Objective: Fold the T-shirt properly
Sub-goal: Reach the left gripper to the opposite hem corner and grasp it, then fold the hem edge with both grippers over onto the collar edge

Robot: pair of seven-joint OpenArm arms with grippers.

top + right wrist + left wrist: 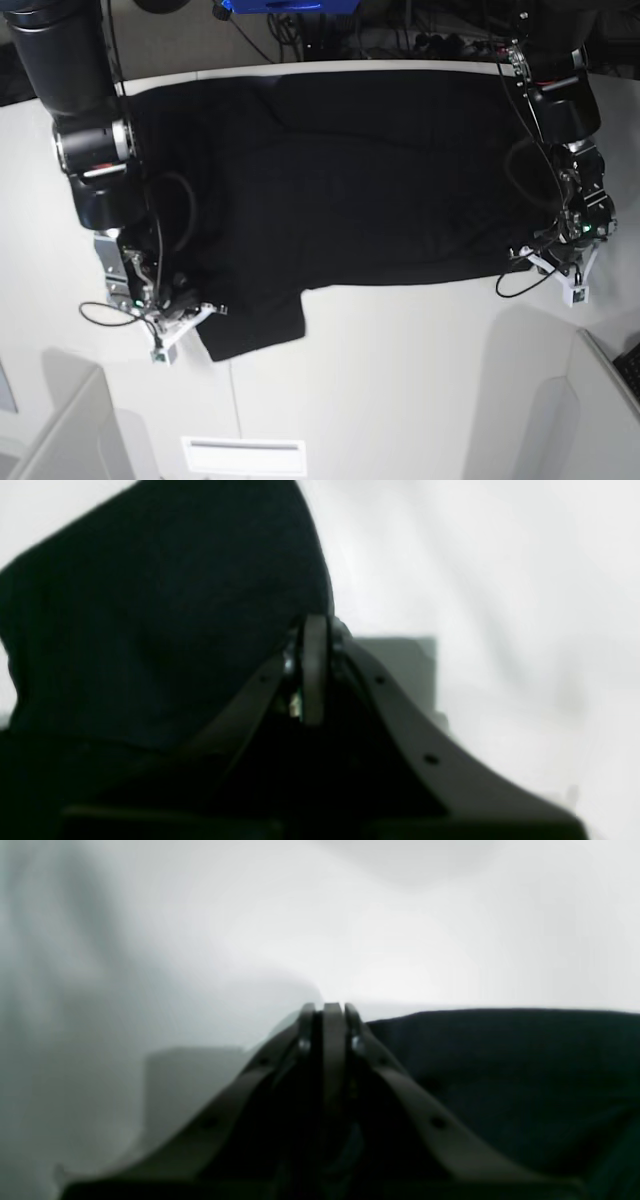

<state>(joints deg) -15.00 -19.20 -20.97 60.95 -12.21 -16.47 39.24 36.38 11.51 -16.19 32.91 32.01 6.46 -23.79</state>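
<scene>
Left wrist view: the left claw [332, 1010] has its fingers pressed together, tips meeting at the edge of the black T-shirt [500, 1065]. The cloth fills the lower right of the picture and reaches the tips, but the blur hides whether any fabric sits between them. The white bench [350, 915] lies beyond and to the left.

Right wrist view: the right claw [315, 630] is also pressed together. The T-shirt [160, 610] rises as a dark mound on the left, running right up to the fingertips, so the tips seem to pinch its edge. White bench [500, 580] fills the right side.

Base view: the T-shirt [340, 180] lies spread flat across the far half of the bench [400, 380], plain black side up, with one sleeve jutting toward the near left. The right claw [190, 312] sits at the left of the picture, at the left edge of that sleeve, near its base. The left claw [528, 256] sits at the right of the picture, at the shirt's near right corner. Both arms reach down from the far side.
</scene>
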